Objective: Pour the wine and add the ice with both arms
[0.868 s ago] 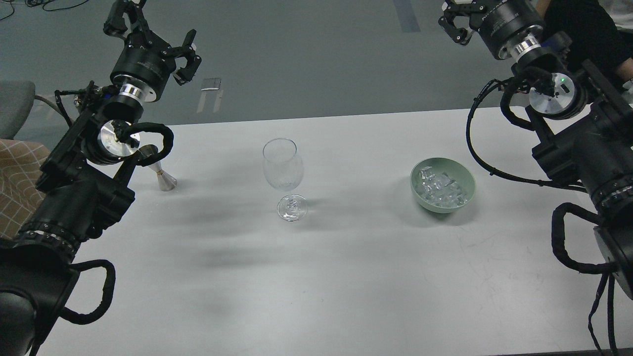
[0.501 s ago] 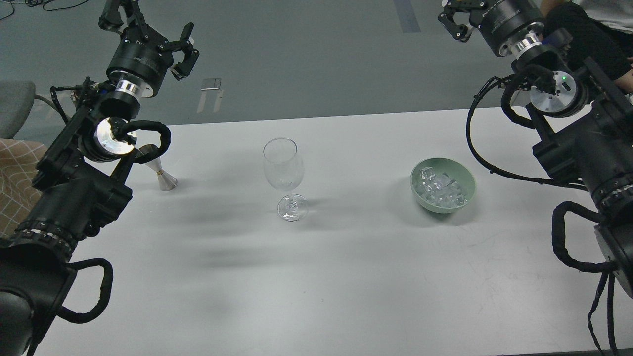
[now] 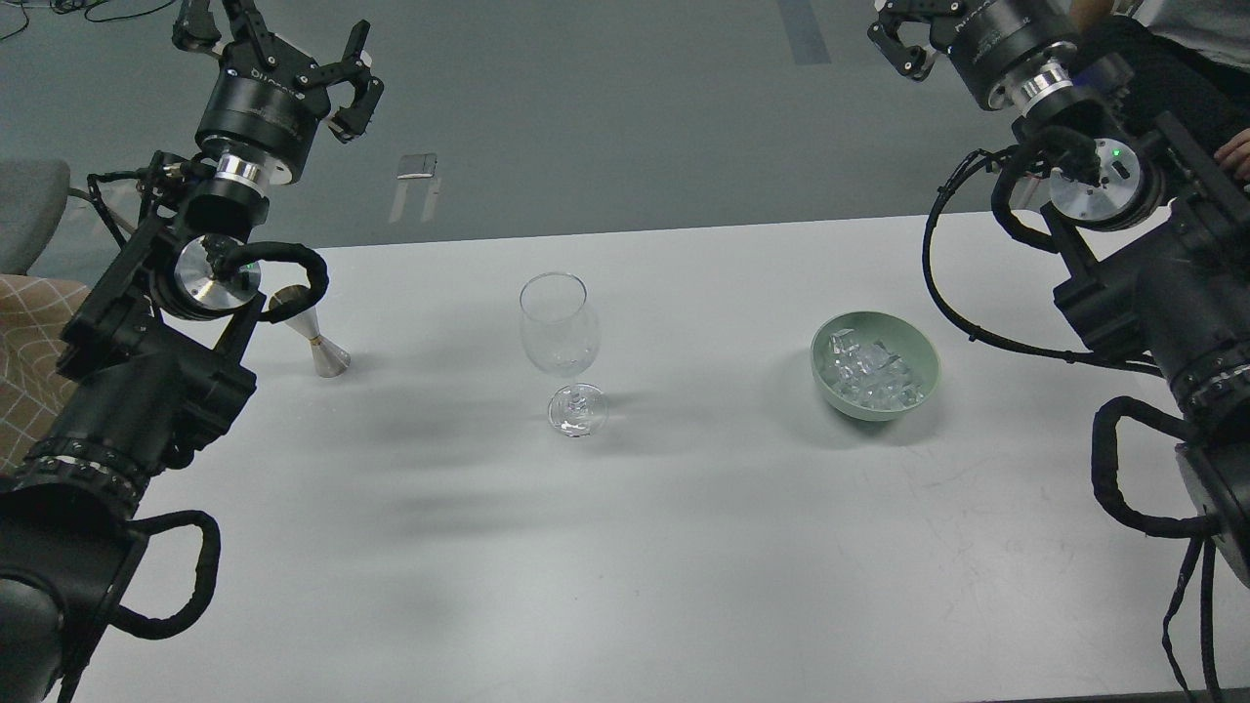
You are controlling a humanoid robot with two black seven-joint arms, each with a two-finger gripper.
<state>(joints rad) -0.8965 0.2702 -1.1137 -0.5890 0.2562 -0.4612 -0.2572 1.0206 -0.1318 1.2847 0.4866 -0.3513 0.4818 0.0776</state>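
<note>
A clear, empty stemmed wine glass [image 3: 560,332] stands upright at the table's middle. Ice [image 3: 867,373], a heap of clear cubes, fills a pale green bowl [image 3: 872,411] to its right. A small silver jigger [image 3: 320,344] stands at the left, partly behind my left arm. My left gripper [image 3: 275,41] is raised high beyond the table's far edge, with its fingers spread open and empty. My right gripper [image 3: 906,31] is raised at the top right, far above the bowl. Its one visible finger stands wide of the wrist axis and holds nothing; the rest is cut off by the top edge.
The white table [image 3: 625,547] has its far edge running across the upper middle of the view. A grey floor lies beyond it. A chair [image 3: 29,210] and checked fabric [image 3: 24,342] show at the far left. A person's hand [image 3: 1232,151] shows at the right edge.
</note>
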